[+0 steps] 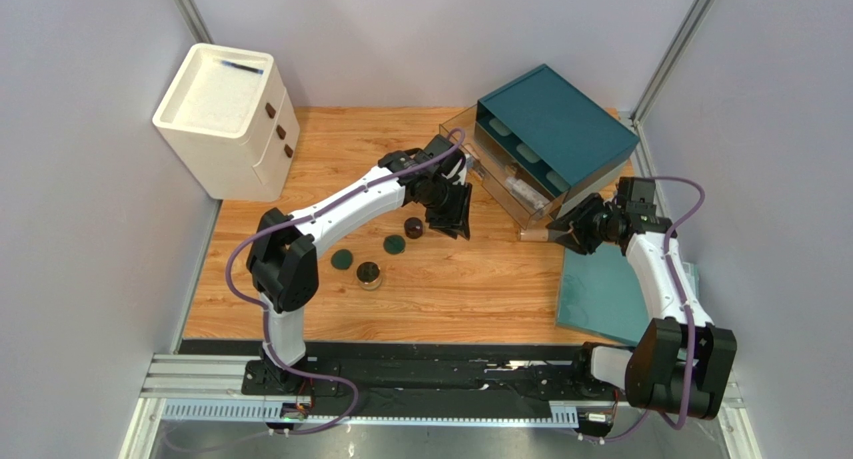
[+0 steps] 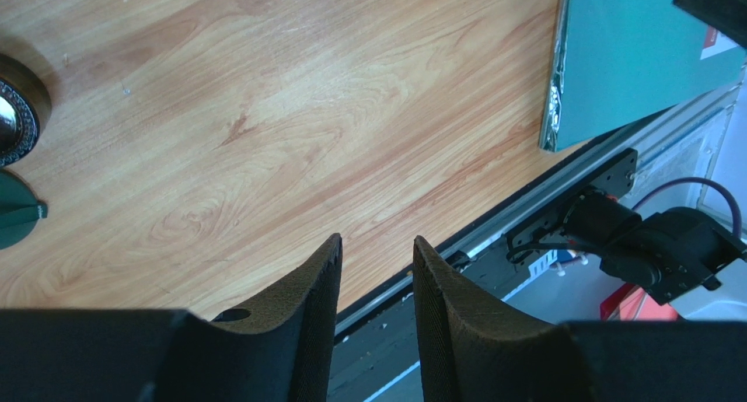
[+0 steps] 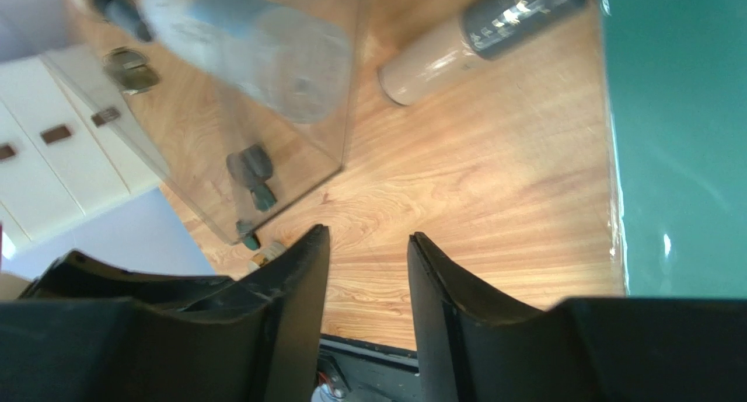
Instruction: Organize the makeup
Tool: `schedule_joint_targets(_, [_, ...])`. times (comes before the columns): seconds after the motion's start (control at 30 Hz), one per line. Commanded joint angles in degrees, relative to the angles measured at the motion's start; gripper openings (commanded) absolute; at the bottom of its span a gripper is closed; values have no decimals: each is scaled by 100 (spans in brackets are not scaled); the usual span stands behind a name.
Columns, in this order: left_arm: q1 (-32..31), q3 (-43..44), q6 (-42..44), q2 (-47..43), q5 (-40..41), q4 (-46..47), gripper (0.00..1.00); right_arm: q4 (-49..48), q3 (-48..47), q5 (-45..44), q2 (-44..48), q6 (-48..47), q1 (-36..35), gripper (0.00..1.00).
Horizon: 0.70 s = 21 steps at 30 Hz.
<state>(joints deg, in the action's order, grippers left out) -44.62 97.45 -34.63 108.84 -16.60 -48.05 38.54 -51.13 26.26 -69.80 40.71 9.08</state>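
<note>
1. Lying on its side on the table [image 1: 451, 299], the peach tube [image 3: 473, 43] rests just ahead of the right end effector [image 3: 366, 236], slightly to its right, beside the clear drawer [image 3: 263, 113].
2. Its long axis slants across the fingers' line, dark cap farthest.
3. The right end effector is parted and empty, and looks the nearer arm.
4. The left end effector [image 2: 377, 240], also parted and empty, hangs near a dark round jar [image 1: 413, 226].

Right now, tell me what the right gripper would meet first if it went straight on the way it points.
Likely the peach tube, lying on the table beside the clear drawer; the right gripper points at its pale end. Depth is unclear: it might touch the table first.
</note>
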Motion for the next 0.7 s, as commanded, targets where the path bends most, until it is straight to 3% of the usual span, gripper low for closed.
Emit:
schedule_joint_targets(0.0, [-12,-252,-70,-547,8,217,41,-708,585,-182,230,1193,164,51])
schedule_joint_targets(0.1, [-12,-498,-105,-793,25,314,41,-796,719,-332,64,1510,252,59])
schedule_joint_targets(0.5, [-12,-1035,-61,-1198,236,340,41,-1007,148,-367,-1614,1862,524,61])
schedule_joint_targets(0.67, [-12,-1096,-17,-1259,280,323,41,-1235,-89,-341,-1870,1941,524,60])
